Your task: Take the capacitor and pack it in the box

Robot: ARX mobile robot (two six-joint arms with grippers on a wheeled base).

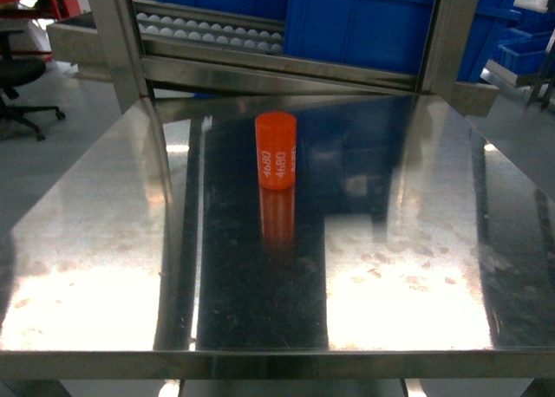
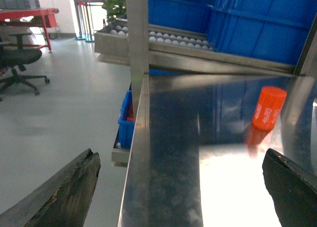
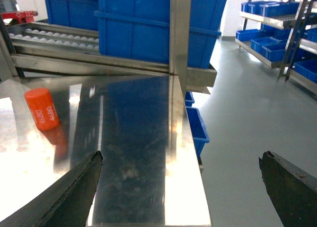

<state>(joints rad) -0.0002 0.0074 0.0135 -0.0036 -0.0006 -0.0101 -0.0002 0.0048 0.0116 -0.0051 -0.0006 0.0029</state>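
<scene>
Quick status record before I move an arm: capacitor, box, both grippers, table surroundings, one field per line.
capacitor: orange cylinder marked 4680, standing upright near the middle of the steel table, nothing touching it
box: none on the table, blue ones low beside it in both wrist views
left gripper: open, empty, off the table's left edge, capacitor ahead to its right
right gripper: open, empty, over the table's right edge, capacitor ahead to its left
behind table: roller rack carrying blue bins
task stage: capacitor not yet picked
</scene>
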